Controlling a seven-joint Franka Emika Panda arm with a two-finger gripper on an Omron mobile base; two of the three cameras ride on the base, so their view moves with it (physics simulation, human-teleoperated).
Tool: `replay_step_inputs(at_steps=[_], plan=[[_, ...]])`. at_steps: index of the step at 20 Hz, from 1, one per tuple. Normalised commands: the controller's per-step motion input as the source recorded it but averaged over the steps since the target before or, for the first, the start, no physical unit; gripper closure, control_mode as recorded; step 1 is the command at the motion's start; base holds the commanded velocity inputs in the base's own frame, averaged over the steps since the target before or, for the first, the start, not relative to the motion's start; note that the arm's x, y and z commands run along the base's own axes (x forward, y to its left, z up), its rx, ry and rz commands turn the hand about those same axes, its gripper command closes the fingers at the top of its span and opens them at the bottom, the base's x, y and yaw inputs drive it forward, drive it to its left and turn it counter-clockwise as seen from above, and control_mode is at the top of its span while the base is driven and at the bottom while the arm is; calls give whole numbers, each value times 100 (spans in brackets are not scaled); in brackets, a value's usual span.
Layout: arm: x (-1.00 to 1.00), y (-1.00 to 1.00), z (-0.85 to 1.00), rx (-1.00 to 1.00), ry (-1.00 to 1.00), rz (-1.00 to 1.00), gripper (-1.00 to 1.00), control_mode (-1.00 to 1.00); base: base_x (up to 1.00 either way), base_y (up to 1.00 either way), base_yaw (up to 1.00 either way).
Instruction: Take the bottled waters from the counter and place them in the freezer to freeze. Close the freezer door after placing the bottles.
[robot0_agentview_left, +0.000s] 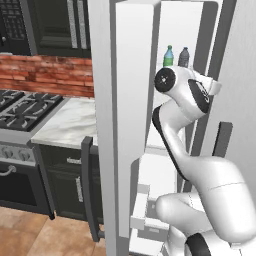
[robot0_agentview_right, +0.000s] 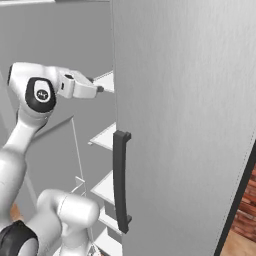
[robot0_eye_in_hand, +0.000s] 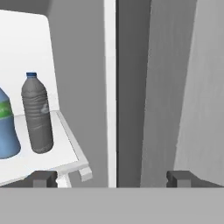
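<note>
Left base view: both bottles already upright on an upper freezer shelf, the blue bottle (robot0_agentview_left: 169, 56) with green cap and the grey bottle (robot0_agentview_left: 183, 57) side by side, just above and behind the wrist. Arm bent up from the base, elbow low, forearm rising to the shelf height, hand turned toward the freezer (robot0_agentview_left: 165, 165) interior. Freezer door (robot0_agentview_left: 134, 125) swung wide open, well to the left of the hand, its plain inner panel facing the arm. Marble counter (robot0_agentview_left: 70, 122) farther left, bare of bottles where visible.

Right base view: gripper (robot0_agentview_right: 98, 89) reaching level toward the white shelves, with the wider fridge door (robot0_agentview_right: 185, 125) and its dark bar handle (robot0_agentview_right: 120, 182) to the right of it. Finger spread hard to judge from this angle.

Hand view: fingertips (robot0_eye_in_hand: 43, 178) set far apart at the bottom, fully spread, nothing between them. Grey bottle (robot0_eye_in_hand: 37, 114) ahead and to the left of the gripper, standing free on the shelf (robot0_eye_in_hand: 65, 146); blue bottle (robot0_eye_in_hand: 6, 131) further left, cut by the edge. Neither touched.

Judged step: placing done, release finished. Next move likely calls for backing the hand out clear of shelf and bottles, then swinging round to the open door and pushing it shut.
</note>
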Motion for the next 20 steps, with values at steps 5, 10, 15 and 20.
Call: replay_step_inputs(at_steps=[5,10,15,20], plan=[[-100,25,-13,7,0,-13,-100,-100,0,0,0],[-100,6,-19,20,7,-13,-100,-100,0,0,0],[-92,-13,-35,36,20,-1,-100,-100,0,0,0],[-17,-12,-17,40,11,22,-100,-100,0,0,0]])
